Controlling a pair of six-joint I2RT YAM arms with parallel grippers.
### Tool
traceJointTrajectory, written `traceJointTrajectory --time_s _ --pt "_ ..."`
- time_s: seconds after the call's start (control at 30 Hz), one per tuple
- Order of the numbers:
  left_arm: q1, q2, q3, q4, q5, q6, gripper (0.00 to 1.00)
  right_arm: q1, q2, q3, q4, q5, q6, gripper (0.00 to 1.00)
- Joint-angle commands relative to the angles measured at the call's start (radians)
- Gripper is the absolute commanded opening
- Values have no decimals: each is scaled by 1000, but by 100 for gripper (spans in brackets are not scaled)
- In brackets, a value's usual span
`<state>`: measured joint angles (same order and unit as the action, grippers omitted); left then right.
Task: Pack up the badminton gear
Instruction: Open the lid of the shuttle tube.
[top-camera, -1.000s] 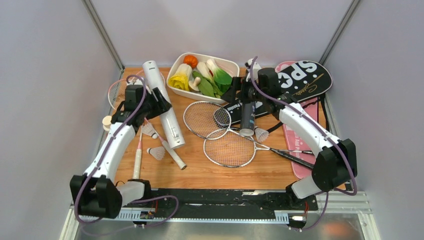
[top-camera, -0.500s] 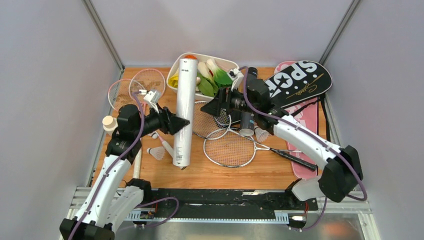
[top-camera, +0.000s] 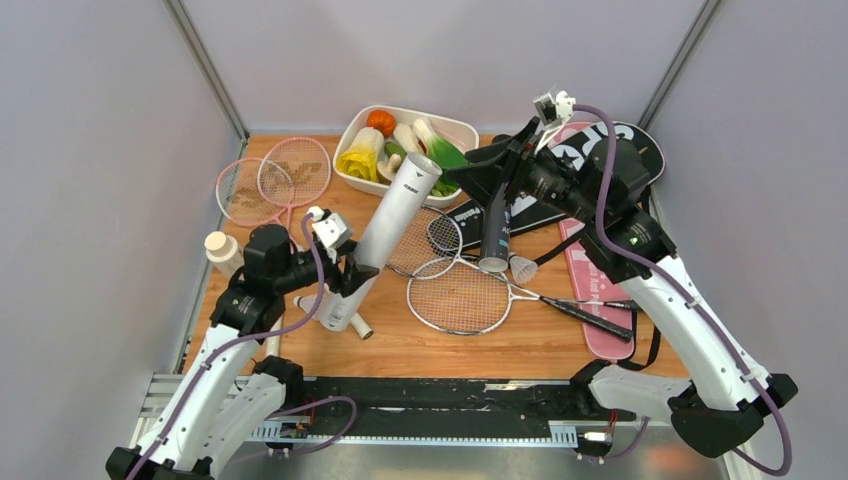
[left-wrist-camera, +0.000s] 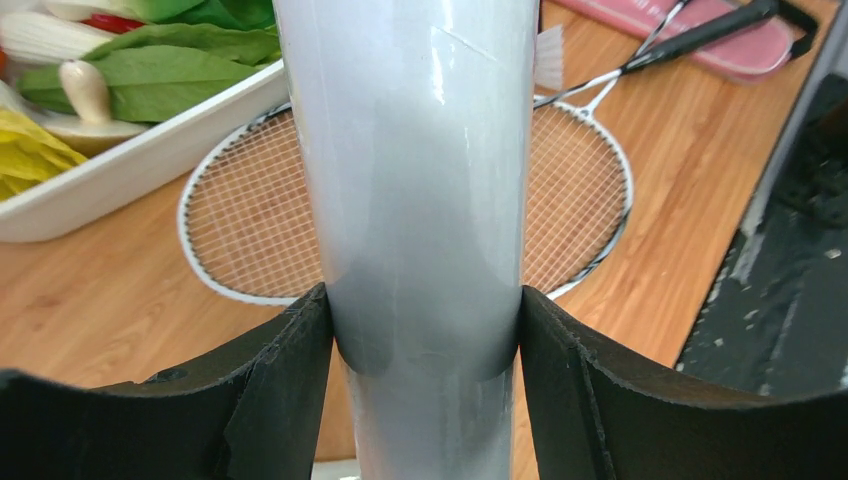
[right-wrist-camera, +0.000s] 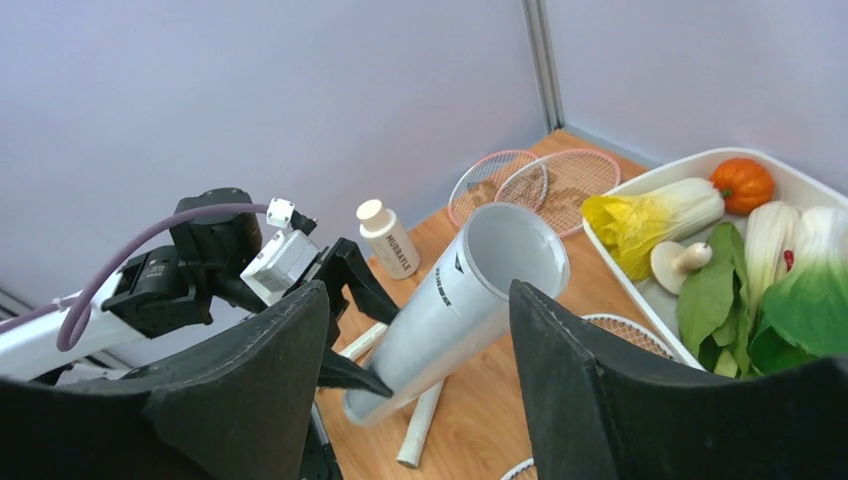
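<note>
My left gripper (top-camera: 347, 272) is shut on the lower part of the white tube (top-camera: 390, 230). The tube is tilted up to the right, its open mouth (right-wrist-camera: 515, 250) facing my right gripper and its bottom end near the table. In the left wrist view both pads press the tube (left-wrist-camera: 420, 180). My right gripper (top-camera: 462, 172) is open, empty and raised above the black tube (top-camera: 495, 235), which lies on the silver racquets (top-camera: 460, 295). A shuttlecock (top-camera: 522, 267) lies beside the black tube. Pink racquets (top-camera: 265, 175) lie far left. The black cover (top-camera: 640, 150) and pink cover (top-camera: 600, 290) lie at the right.
A white tray (top-camera: 455, 128) of toy vegetables stands at the back centre. A small bottle (top-camera: 222, 250) with a cream cap stands at the left edge. A white racquet handle (top-camera: 356, 326) lies under the tube's bottom end. Grey walls close in three sides.
My left gripper has swung the white tube from upright-looking to tilted right, mouth toward the right arm. My right gripper has lifted up and back from the black tube.
</note>
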<state>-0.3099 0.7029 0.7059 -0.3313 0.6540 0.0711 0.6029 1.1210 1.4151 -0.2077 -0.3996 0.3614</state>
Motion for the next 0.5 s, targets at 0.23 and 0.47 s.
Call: traceJointTrajectory --time_s 0.23,0.47 --pt "-32 -41 36 44 -90 315 8 0 94 45 -124 -113 4 58" --pt "-42 -27 36 34 -57 340 7 1 131 65 -124 -116 -21 56"
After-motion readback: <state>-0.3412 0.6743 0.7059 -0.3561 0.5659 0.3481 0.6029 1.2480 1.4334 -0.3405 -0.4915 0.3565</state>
